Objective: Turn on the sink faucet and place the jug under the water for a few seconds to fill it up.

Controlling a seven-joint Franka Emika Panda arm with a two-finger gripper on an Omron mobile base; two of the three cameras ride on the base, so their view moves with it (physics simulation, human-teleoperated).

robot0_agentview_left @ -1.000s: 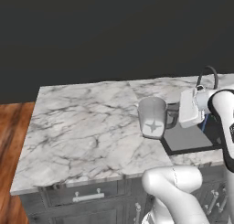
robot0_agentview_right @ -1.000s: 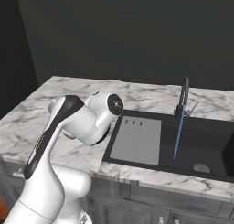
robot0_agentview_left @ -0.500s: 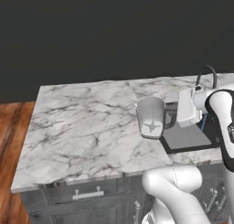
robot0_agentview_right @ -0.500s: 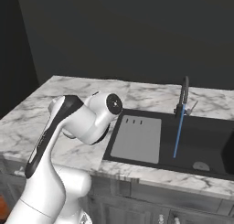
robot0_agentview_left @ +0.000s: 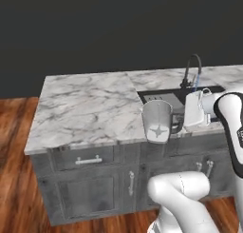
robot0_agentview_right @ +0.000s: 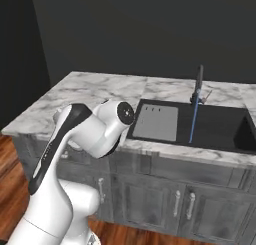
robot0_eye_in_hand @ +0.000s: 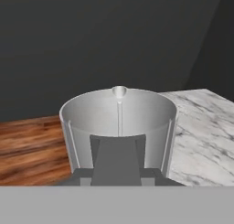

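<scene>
1. Over the sink (robot0_agentview_right: 220, 131), the water (robot0_agentview_right: 193, 120) runs from the sink faucet (robot0_agentview_right: 199, 81): turned on.
2. Jaws clamp the jug (robot0_agentview_left: 157, 121) by its handle, upright, clear of the surface (robot0_agentview_left: 90, 108).
3. Left: carry it under the stream.

The jug (robot0_eye_in_hand: 119, 127) hides the gripper's fingertips in the hand view, and its base is cut off there. In the left base view the arm covers part of the sink (robot0_agentview_left: 163, 95). The faucet (robot0_agentview_right: 198, 84) lever is too small to read.
</scene>
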